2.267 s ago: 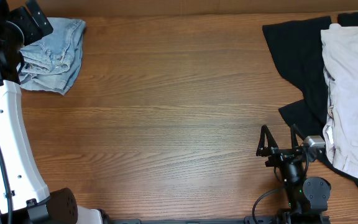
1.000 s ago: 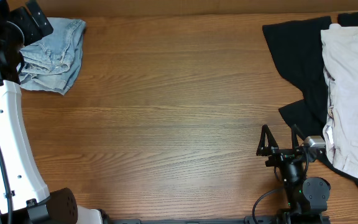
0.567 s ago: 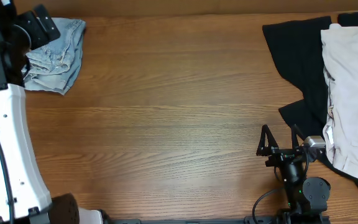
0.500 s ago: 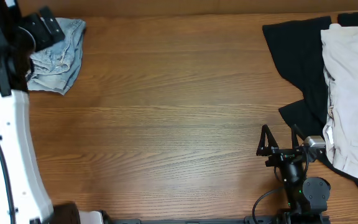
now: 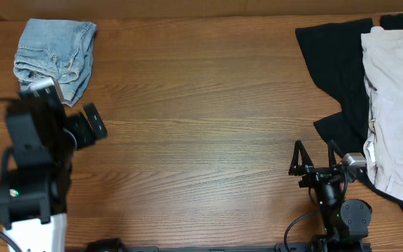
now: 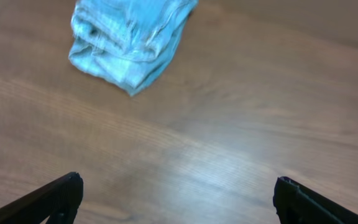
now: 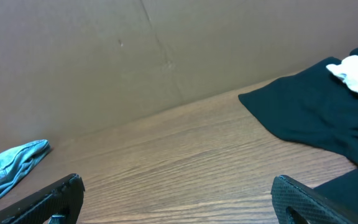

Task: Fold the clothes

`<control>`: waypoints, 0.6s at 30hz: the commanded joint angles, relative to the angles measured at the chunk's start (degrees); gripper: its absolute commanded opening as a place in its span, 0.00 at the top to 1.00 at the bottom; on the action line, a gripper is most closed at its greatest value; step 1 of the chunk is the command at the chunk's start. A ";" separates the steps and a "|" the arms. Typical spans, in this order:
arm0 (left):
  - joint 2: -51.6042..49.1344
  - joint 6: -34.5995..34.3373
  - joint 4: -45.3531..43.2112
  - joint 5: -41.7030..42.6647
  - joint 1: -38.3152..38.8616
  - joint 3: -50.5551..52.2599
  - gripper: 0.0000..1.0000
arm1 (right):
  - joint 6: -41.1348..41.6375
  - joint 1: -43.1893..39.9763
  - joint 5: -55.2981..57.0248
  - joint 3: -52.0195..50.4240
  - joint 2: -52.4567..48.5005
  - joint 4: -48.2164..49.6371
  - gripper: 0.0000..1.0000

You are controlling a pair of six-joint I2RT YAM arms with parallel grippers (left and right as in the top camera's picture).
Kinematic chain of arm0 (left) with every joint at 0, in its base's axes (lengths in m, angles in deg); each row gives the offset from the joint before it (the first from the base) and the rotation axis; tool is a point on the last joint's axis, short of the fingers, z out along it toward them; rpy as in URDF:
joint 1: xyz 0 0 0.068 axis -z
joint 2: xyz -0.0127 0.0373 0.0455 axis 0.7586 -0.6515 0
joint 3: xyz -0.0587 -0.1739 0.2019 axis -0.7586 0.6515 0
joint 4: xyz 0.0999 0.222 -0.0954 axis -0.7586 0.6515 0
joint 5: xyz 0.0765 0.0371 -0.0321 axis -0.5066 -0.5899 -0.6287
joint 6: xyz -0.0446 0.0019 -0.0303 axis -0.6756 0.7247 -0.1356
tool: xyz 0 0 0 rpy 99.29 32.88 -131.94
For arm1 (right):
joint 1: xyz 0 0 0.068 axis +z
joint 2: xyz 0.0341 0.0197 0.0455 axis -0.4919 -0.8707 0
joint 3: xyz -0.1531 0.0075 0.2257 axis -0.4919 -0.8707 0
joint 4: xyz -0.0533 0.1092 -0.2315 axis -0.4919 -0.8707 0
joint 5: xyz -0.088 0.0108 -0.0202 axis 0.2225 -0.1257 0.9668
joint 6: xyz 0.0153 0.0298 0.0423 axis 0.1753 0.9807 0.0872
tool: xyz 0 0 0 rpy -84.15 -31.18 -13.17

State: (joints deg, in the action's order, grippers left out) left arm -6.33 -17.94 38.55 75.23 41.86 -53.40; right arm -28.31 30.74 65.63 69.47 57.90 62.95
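While your left end effector [image 6: 178, 193] and right end effector [image 7: 176, 190] gape empty (pale blue denim shorts [image 5: 54, 59] lie bundled), pinch the black cloth garment [image 5: 334, 56] squarely by its hem.

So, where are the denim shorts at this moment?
In the overhead view the denim shorts lie bunched at the far left corner of the table, just beyond the open left end effector.

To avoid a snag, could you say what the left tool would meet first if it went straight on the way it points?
The left tool would probably meet bare table first; the shorts lie off to one side.
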 commanded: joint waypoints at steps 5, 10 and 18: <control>17.20 -1.27 -20.24 0.28 0.11 27.10 0.00 | -0.37 0.37 0.52 -0.59 0.68 0.28 0.00; 29.46 -2.36 -36.06 4.63 0.11 45.48 0.00 | -0.37 0.37 0.52 -0.59 0.68 0.28 0.00; 44.02 -4.79 -39.76 4.63 0.11 57.81 0.00 | -0.37 0.37 0.52 -0.59 0.68 0.28 0.00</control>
State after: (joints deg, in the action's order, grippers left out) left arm 33.45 -21.28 -0.51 78.88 41.86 2.00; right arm -28.29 30.74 65.63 69.47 57.90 62.92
